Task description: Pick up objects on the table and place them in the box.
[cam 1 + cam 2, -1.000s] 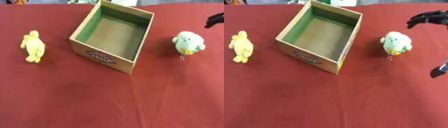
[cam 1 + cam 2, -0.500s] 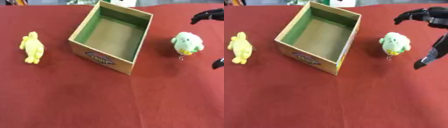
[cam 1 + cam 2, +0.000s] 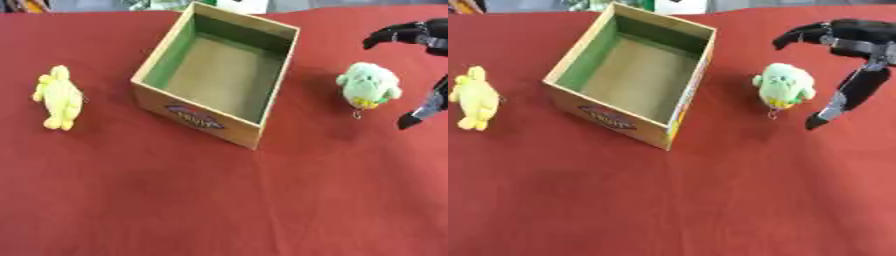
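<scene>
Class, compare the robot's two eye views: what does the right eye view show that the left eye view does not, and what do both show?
Only the right eye view shows the right hand almost whole, palm and spread fingers open just right of the green toy, not touching it. Only the left eye view shows a wider strip of red table to the left of the yellow toy; there the hand is cut by the picture's edge. Both show the open, empty box between the two toys, all on the red cloth. The left hand appears in neither.
</scene>
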`<state>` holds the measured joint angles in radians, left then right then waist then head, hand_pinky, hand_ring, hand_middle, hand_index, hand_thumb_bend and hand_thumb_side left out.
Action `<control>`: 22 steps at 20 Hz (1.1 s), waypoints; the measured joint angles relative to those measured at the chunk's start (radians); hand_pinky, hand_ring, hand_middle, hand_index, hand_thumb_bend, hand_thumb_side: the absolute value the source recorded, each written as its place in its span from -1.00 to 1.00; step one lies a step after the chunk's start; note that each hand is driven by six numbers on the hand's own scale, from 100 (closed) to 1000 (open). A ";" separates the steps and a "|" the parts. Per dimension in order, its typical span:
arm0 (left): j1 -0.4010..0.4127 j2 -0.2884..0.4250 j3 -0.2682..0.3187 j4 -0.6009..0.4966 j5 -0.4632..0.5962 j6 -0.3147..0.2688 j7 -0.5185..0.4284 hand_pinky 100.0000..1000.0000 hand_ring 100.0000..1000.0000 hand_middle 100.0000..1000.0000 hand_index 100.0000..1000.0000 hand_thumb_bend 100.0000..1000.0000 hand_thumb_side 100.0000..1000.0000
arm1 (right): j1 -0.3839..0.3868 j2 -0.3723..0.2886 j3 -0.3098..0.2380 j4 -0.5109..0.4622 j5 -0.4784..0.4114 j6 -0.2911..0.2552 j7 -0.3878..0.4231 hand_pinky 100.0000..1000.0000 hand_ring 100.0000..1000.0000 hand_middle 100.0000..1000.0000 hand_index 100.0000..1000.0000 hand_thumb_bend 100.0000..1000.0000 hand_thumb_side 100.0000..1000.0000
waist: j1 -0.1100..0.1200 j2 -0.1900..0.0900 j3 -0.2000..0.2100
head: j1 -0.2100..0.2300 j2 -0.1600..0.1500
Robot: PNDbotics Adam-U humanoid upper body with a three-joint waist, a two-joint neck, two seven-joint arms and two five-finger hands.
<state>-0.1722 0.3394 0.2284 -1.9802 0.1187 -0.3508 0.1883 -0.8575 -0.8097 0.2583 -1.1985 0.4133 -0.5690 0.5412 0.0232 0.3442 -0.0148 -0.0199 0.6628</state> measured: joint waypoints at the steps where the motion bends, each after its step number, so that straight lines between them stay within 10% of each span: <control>1: -0.005 0.004 -0.002 0.000 0.003 -0.002 0.000 -0.01 0.26 0.40 0.36 -1.00 0.18 | -0.006 0.009 0.000 0.018 0.011 -0.002 -0.006 0.93 1.00 0.70 1.00 0.65 -0.46 | 0.001 0.000 0.000 | -0.005 -0.003; 22: -0.018 0.013 -0.011 0.000 0.011 -0.006 -0.004 -0.02 0.26 0.41 0.36 -1.00 0.19 | 0.015 0.081 -0.040 0.191 0.125 -0.028 -0.141 0.88 1.00 0.54 1.00 0.32 -0.36 | 0.000 0.008 0.008 | 0.017 -0.009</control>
<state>-0.1906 0.3526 0.2179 -1.9802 0.1299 -0.3569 0.1846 -0.8427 -0.7285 0.2187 -1.0073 0.5382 -0.5972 0.4006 0.0230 0.3520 -0.0072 -0.0032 0.6535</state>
